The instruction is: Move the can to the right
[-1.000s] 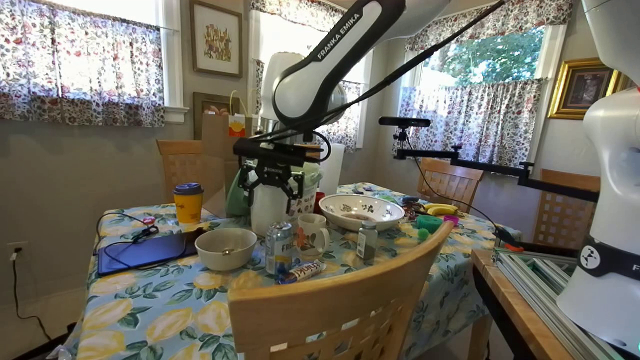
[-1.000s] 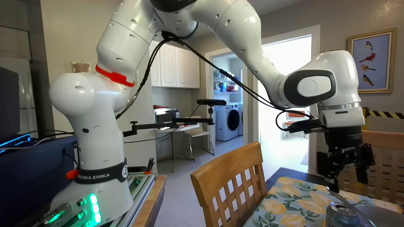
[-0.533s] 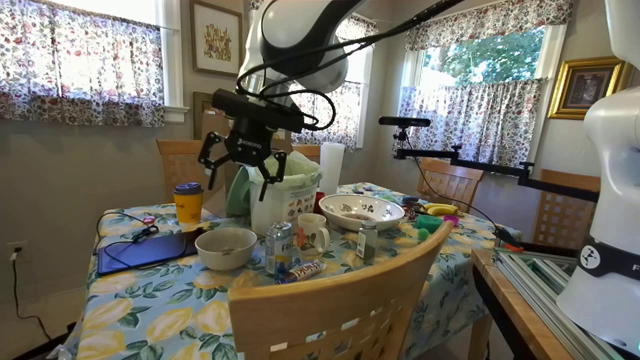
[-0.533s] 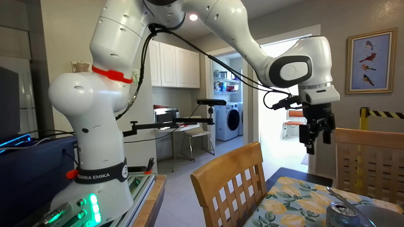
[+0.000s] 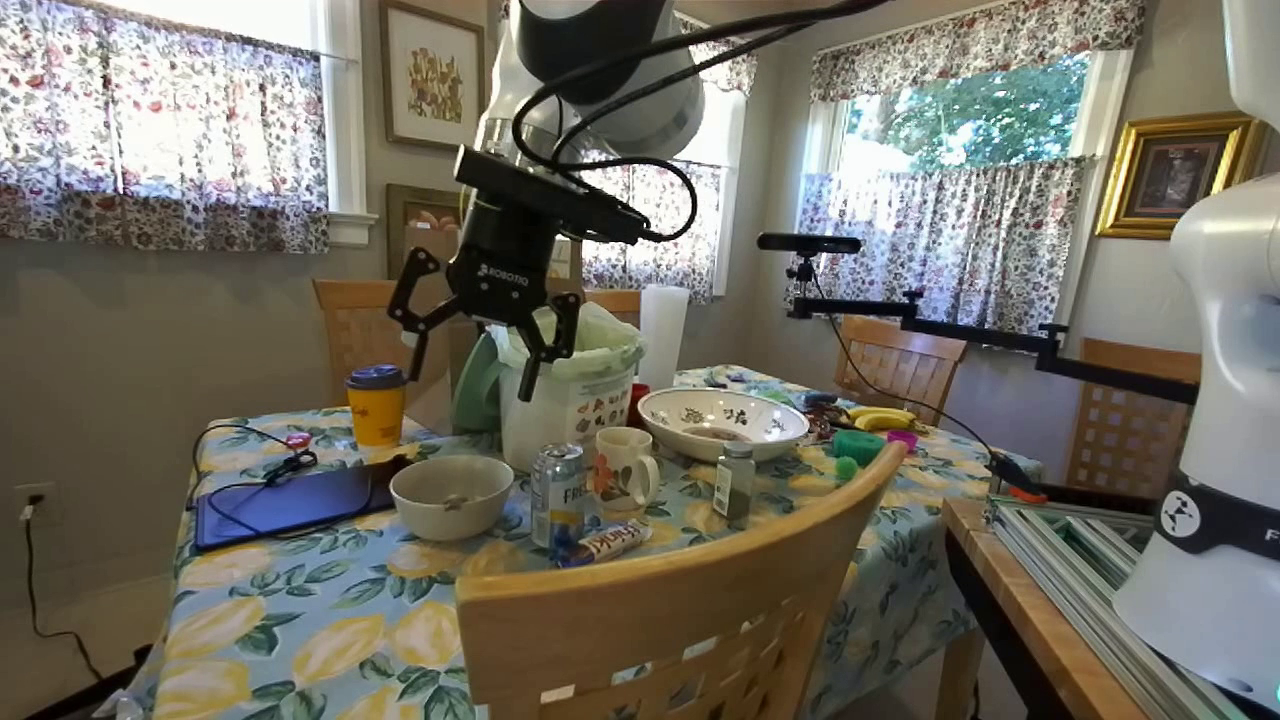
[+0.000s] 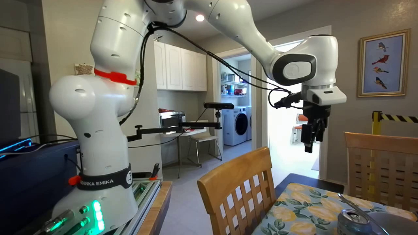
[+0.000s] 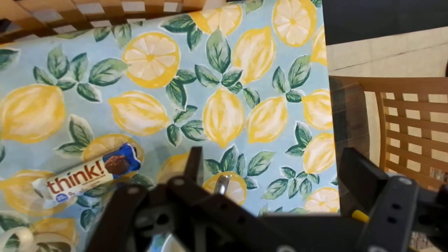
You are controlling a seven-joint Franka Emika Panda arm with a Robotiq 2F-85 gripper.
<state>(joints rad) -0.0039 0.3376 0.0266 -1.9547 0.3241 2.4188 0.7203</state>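
A silver and blue can (image 5: 558, 497) stands upright on the lemon-print tablecloth in an exterior view, between a white bowl (image 5: 452, 498) and a floral mug (image 5: 626, 470). The can's top (image 6: 353, 219) also shows at the lower edge of an exterior view. In the wrist view I cannot make the can out; the gripper hides that area. My gripper (image 5: 470, 385) is open and empty, well above the table, over the bowl's side of the can. Its fingers also stand apart in the wrist view (image 7: 273, 154) and in an exterior view (image 6: 313, 146).
A think! bar (image 5: 610, 543) lies in front of the can. A glass jar (image 5: 735, 487), a large patterned bowl (image 5: 722, 420), a lined bin (image 5: 570, 400), a yellow cup (image 5: 377, 408) and a blue laptop (image 5: 290, 507) share the table. A chair back (image 5: 680, 600) rises in front.
My gripper has risen away from the table and drawn back towards the robot base in an exterior view. Its fingers stay apart. The can has not moved.
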